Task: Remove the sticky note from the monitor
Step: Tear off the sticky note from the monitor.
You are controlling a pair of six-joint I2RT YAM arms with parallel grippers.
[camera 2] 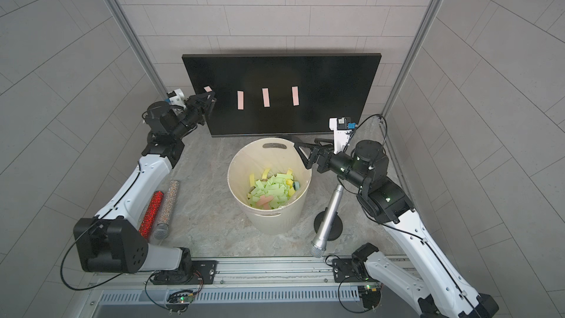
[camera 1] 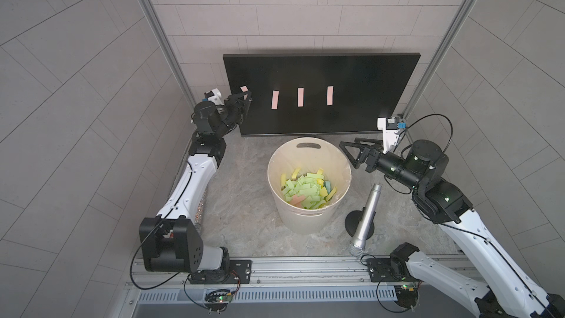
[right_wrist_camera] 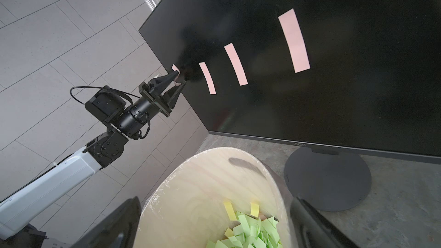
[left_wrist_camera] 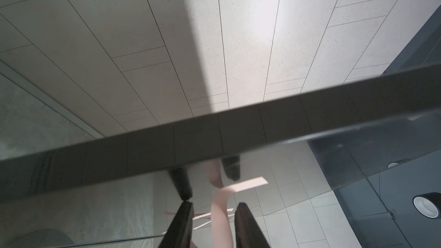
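The black monitor (camera 1: 336,74) stands upright at the back, and its screen carries pink sticky notes in a row. My left gripper (camera 1: 248,99) is at the screen's left edge, on the leftmost sticky note (camera 1: 244,89). In the left wrist view that curled pink sticky note (left_wrist_camera: 220,215) hangs between the two fingers of the left gripper (left_wrist_camera: 214,203), with a gap on each side. Three more notes (camera 1: 300,97) are stuck flat further right. My right gripper (camera 1: 348,151) hovers open and empty over the right rim of the cream bucket (camera 1: 308,221).
The bucket holds several green, yellow and pink paper strips. A silver microphone (camera 1: 367,209) leans on a round black stand at the front right. A red glitter microphone (camera 2: 151,212) and a silver one (camera 2: 168,206) lie beside my left arm. The monitor's round base (right_wrist_camera: 327,177) sits behind the bucket.
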